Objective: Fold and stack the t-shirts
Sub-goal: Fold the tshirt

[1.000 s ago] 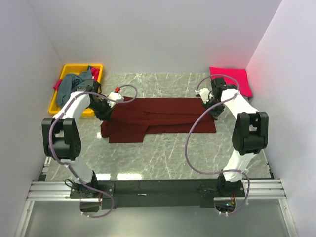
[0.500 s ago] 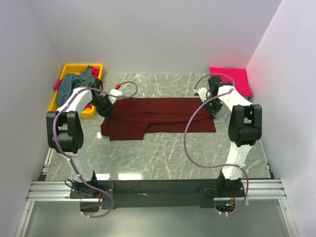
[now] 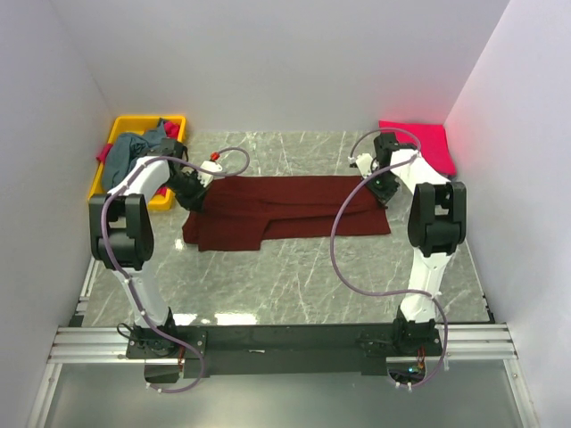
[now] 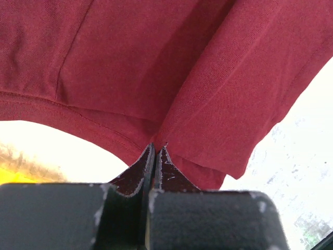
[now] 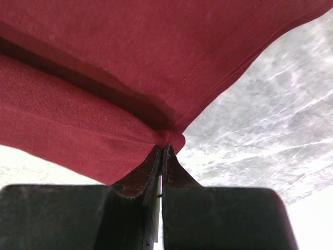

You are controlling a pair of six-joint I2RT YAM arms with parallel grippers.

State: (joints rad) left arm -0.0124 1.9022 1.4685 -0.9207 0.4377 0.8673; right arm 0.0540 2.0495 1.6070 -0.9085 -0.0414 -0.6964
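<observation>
The dark maroon t-shirt (image 3: 285, 209) lies folded lengthwise across the middle of the table. My left gripper (image 3: 194, 198) is shut on its left end; the left wrist view shows the cloth (image 4: 171, 67) pinched between the fingertips (image 4: 148, 156). My right gripper (image 3: 378, 187) is shut on the shirt's right end; the right wrist view shows the cloth (image 5: 104, 78) pinched at a corner by the fingertips (image 5: 170, 156). The bright pink-red t-shirt (image 3: 419, 143) lies folded at the back right. The grey-blue t-shirt (image 3: 134, 152) is bunched in the yellow bin.
The yellow bin (image 3: 129, 125) stands at the back left against the wall, holding loose clothes. White walls close in the back and both sides. The marble table top (image 3: 303, 276) runs to the arms' bases.
Both grippers have moved toward the back of the table, still holding the maroon shirt's ends. The shirt's front edge has shifted slightly with them.
</observation>
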